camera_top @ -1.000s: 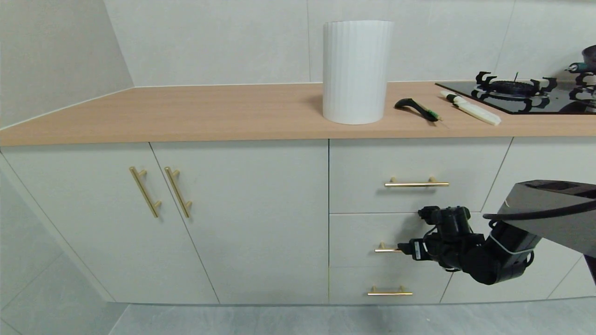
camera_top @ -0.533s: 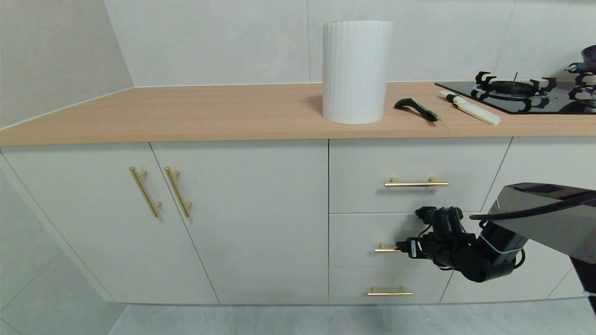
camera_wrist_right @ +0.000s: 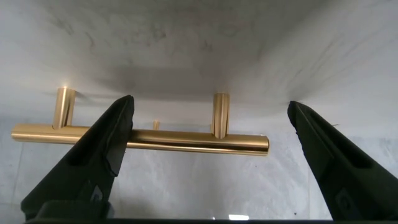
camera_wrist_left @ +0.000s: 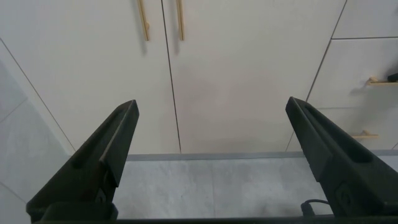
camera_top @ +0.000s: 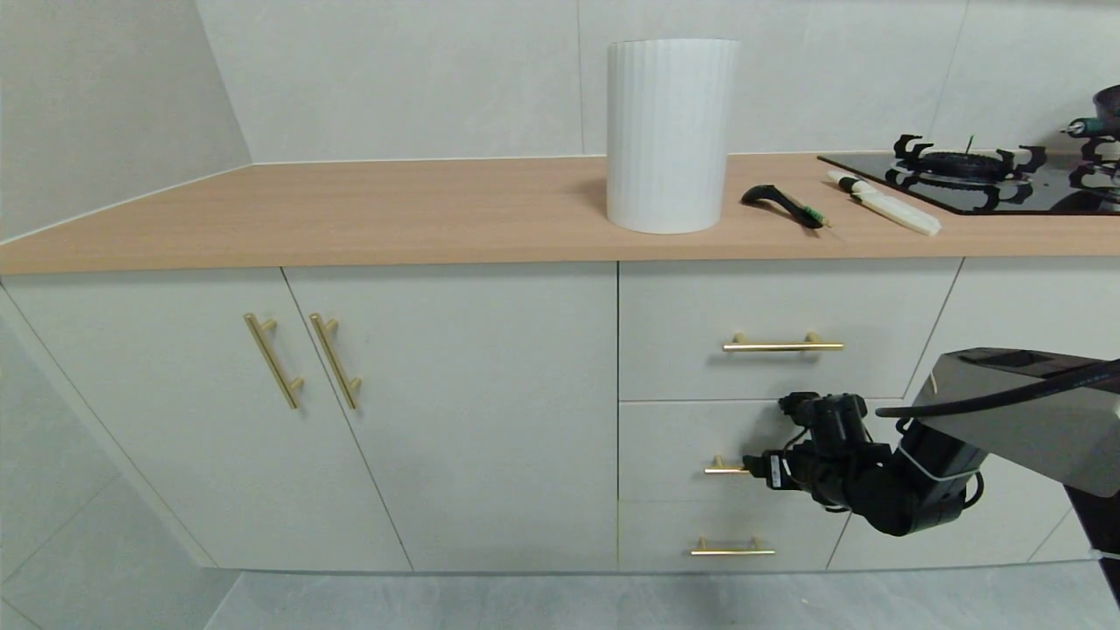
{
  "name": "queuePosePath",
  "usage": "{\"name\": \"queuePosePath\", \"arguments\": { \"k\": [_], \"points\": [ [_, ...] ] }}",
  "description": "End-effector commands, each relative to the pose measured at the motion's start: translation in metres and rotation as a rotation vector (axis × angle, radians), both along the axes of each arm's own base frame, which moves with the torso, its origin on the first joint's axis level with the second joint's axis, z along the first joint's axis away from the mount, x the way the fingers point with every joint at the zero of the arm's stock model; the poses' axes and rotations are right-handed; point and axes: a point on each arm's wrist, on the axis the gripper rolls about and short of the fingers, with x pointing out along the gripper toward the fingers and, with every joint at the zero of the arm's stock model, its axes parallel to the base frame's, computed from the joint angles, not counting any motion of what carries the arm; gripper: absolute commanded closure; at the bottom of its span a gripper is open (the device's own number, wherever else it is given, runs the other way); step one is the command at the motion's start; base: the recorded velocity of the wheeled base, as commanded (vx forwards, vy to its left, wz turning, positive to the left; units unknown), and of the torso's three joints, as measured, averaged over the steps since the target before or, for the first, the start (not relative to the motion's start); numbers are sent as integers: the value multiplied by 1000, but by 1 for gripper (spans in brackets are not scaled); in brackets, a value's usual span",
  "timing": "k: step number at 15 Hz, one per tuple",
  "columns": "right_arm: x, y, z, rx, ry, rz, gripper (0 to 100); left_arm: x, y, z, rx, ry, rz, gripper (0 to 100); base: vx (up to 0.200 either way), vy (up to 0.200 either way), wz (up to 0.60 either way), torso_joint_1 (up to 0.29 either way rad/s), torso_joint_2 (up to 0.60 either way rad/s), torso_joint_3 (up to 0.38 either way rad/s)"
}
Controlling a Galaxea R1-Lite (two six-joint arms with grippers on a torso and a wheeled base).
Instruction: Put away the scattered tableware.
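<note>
Right wrist view has my right gripper (camera_wrist_right: 209, 102) spread wide with nothing in it, close up against a drawer front, and a brass handle (camera_wrist_right: 186, 140) runs across the gap just ahead of my fingers. I cannot tell whether either finger touches it. The bar looks stiff, smooth and rather slippery. My fingers seem to open along its length rather than across it, so I judge I would need to turn the wrist or hook behind the bar. The best hold is mid-span between its two posts, with a straight pull so the middle drawer (camera_top: 674, 451) runs true. Off to the side, well apart, my left gripper (camera_wrist_left: 211, 104) hangs open and empty, facing the cabinet doors (camera_wrist_left: 249, 68) and the floor. Well above my right gripper, on the counter (camera_top: 394, 210), lie the pieces I am to put away. They are a black-handled utensil (camera_top: 781, 203) and, just beyond it toward the stove (camera_top: 971, 179), a long white utensil (camera_top: 885, 204). Both lie flat and apart from each other, beside a tall white ribbed canister (camera_top: 669, 136). I take them to be light, thin and rigid. They are awkward because they lie low on the wood, so I would pinch each across the handle near its middle.
</note>
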Motion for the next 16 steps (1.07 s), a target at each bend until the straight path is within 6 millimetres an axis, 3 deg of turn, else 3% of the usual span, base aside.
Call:
{"name": "queuePosePath", "arguments": {
  "k": [1,8,11,14,16],
  "points": [
    [-4,-1,-1,-5,21,2,0,0,0,0,0,1,0,0,0,0,0,0,0,0],
    [-21,-1,-2,-25,96,24,0,0,0,0,0,1,0,0,0,0,0,0,0,0],
    [-44,-4,5,-54,139,64,0,0,0,0,0,1,0,0,0,0,0,0,0,0],
    [-83,-1,28,-65,185,158,0,0,0,0,0,1,0,0,0,0,0,0,0,0],
    [-108,-2,65,-72,176,197,0,0,0,0,0,1,0,0,0,0,0,0,0,0]
  ]
}}
